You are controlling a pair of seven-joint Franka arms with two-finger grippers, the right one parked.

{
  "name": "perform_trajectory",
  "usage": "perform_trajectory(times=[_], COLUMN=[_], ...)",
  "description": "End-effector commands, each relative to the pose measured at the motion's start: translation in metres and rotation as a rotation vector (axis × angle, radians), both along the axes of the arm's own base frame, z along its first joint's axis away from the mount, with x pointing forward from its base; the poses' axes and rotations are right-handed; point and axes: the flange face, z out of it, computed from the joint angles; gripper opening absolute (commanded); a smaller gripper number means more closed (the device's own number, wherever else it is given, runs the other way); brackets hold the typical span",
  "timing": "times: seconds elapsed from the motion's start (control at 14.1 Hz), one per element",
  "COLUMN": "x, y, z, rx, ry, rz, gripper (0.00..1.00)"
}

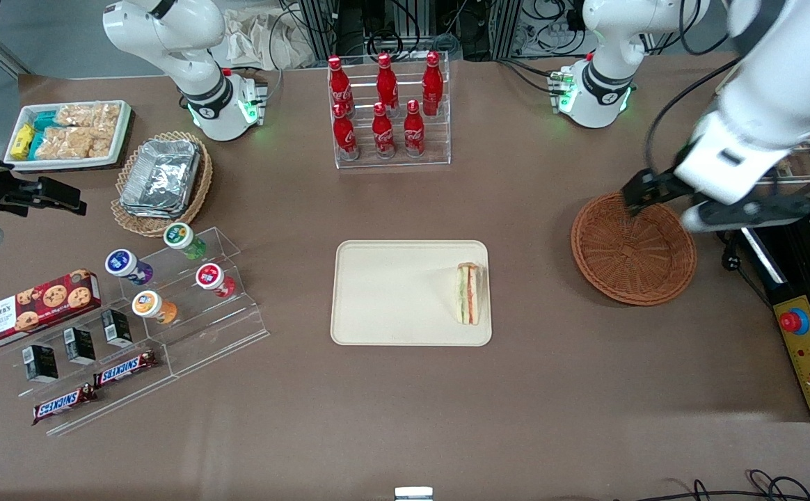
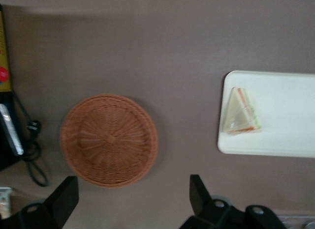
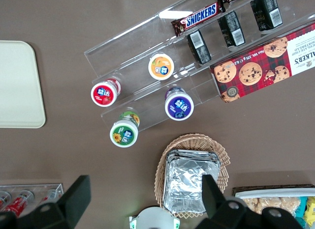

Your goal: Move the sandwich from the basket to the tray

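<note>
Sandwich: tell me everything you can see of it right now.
The sandwich is a small triangular wedge of pale bread with green, orange-red and yellow filling layers. It lies on the cream tray, close to the rim nearest the empty wicker basket. Nothing else touches it. The gripper hangs open above the basket, well clear of it.

A large table (image 1: 391, 410) with a plain brown top fills the room. At the edge farthest from the front camera stand dark metal racks (image 1: 405, 28) with many cables (image 1: 544, 21).
</note>
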Motion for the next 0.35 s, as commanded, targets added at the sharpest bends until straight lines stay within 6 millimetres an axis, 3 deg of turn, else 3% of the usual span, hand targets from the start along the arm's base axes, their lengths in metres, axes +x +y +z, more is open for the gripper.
perform_trajectory(times=[0.0, 0.14, 0.28], x=[-0.032, -0.025, -0.012], y=[0.05, 0.074, 0.08], z=[-0.003, -0.005, -0.003], rx=[-0.01, -0.005, -0.002], ry=[0.014, 0.026, 0.019], rz=[-0.171, -0.187, -0.184], gripper=[1.0, 1.0, 1.0])
